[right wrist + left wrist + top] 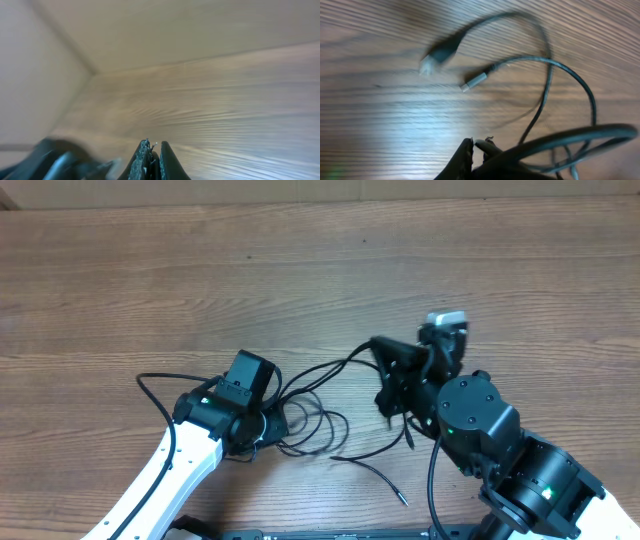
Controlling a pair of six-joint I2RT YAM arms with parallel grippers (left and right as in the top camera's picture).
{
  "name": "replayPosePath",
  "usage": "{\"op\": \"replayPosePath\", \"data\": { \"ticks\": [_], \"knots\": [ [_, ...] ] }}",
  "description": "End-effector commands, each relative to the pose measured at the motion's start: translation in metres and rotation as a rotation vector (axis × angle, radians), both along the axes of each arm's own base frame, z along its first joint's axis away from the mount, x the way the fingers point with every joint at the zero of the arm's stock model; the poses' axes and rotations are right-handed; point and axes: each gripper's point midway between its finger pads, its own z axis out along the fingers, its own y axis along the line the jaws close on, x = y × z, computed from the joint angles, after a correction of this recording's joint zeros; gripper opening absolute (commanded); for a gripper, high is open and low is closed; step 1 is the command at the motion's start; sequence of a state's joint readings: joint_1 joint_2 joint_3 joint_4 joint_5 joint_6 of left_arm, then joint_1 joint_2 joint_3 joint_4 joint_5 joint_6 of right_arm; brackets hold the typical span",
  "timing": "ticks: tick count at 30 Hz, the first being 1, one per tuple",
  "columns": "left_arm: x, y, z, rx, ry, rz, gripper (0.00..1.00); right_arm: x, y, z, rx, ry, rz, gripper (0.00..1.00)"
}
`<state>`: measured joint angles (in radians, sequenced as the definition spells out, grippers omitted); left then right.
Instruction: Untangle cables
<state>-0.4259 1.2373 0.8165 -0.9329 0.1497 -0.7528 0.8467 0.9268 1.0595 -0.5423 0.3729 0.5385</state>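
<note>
Overhead view shows the cables (315,420) lying in a loose black knot on the wooden counter (150,280), between the 2 arms. The left gripper (265,423) sits right at the left side of the knot. The right gripper (390,385) is at the right side, where several strands run up to it. Another thin strand trails away toward the near edge and ends in a small tip (400,498).

The cables look light, thin and floppy. They will bend and slide easily, and a loop can snag on another loop if it is pulled fast. A good place to hold is likely the cord just behind a plug, so the end can be led back out through the loops. The left wrist view shows 2 plug ends lying free on the wood, a silver one (472,82) and a blurry one (427,62).

In the left wrist view the jaws are almost together, and a thick dark loop seems pinched right at them. In the right wrist view the jaws are pressed together too. That view is blurry, so it cannot be told if a cord is caught between them.
</note>
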Motion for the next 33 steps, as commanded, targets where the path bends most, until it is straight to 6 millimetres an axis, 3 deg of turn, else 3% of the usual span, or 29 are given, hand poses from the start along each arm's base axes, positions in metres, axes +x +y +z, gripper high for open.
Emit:
{"op": "replayPosePath", "data": {
  "ticks": [1,7,12,17,22,28,33],
  "knots": [
    [0.013,0.019,-0.001,0.111,-0.066,0.033,0.07,0.013,-0.053,0.011,0.039,-0.023,-0.316,0.04],
    [0.046,0.000,0.012,0.033,-0.213,-0.006,0.04,0.002,-0.045,-0.036,-0.101,0.132,-0.237,0.10],
    [0.071,-0.028,0.032,-0.076,-0.365,-0.150,0.04,-0.011,-0.023,-0.079,-0.184,0.298,-0.105,0.35],
    [0.076,-0.055,0.054,-0.196,-0.462,-0.340,0.04,-0.018,0.000,-0.104,-0.200,0.403,-0.007,0.59],
    [0.068,-0.071,0.075,-0.304,-0.546,-0.553,0.04,-0.020,0.023,-0.110,-0.162,0.444,0.077,0.73],
    [0.071,-0.062,0.088,-0.347,-0.581,-0.548,0.04,-0.020,0.030,-0.115,-0.141,0.473,0.089,0.74],
    [0.082,-0.028,0.075,-0.281,-0.516,-0.374,0.04,-0.024,0.031,-0.133,-0.106,0.583,0.030,0.74]
  ]
}}
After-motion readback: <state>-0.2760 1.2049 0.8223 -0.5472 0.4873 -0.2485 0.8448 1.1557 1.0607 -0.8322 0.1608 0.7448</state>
